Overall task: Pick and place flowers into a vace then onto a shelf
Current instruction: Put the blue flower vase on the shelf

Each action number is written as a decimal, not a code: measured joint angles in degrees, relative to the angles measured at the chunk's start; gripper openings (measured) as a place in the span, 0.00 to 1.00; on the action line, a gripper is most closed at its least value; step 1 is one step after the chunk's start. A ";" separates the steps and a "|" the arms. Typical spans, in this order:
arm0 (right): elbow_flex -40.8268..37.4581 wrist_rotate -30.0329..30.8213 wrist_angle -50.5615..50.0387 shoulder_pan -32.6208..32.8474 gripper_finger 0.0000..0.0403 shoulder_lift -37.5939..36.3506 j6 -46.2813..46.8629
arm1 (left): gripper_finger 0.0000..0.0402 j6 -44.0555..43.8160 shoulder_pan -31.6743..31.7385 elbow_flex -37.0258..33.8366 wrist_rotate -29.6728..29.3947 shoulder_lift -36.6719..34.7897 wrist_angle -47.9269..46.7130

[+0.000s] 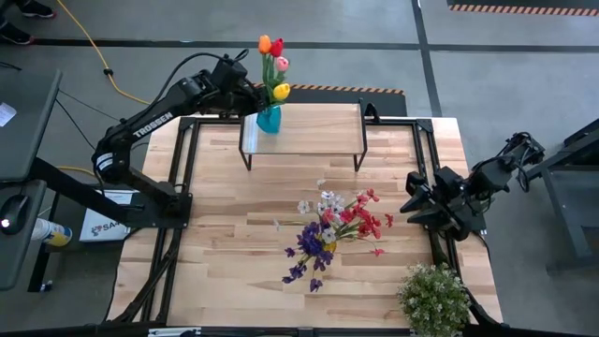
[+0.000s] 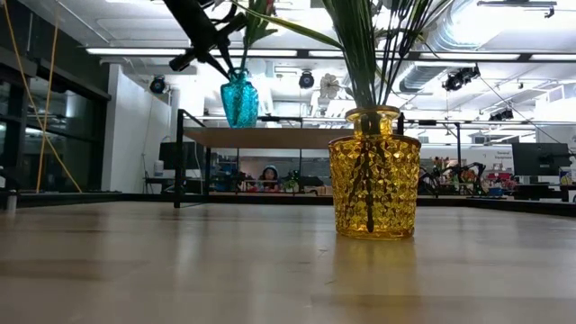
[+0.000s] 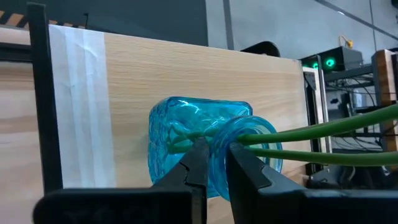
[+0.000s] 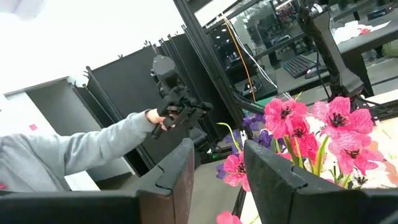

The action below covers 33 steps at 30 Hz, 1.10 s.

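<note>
Four tulips (image 1: 272, 61) in a blue vase (image 1: 269, 118) are gripped at the rim by the left gripper (image 3: 214, 163).
Faceted glass is set on the plank-topped shelf (image 1: 314, 131).

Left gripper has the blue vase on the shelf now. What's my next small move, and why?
Probably open the left gripper and back it off. Its fingers pinch the rim of the blue vase, which stands upright on the shelf near its left end with the tulips in it. The right gripper waits at the table's right edge.

Left end effector (image 3: 214, 163) apparently pinching blue vase (image 3: 199, 140) rim.
</note>
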 joint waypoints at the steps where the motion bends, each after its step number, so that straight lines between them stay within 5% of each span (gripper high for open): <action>1: 0.00 0.00 0.00 0.02 0.32 -0.01 -0.01 | 0.17 0.00 0.00 0.00 -0.27 0.00 -0.02; 33: 0.00 -0.26 -0.04 0.00 0.32 0.01 0.04 | 0.21 -1.52 -0.17 0.00 -2.26 0.55 -2.32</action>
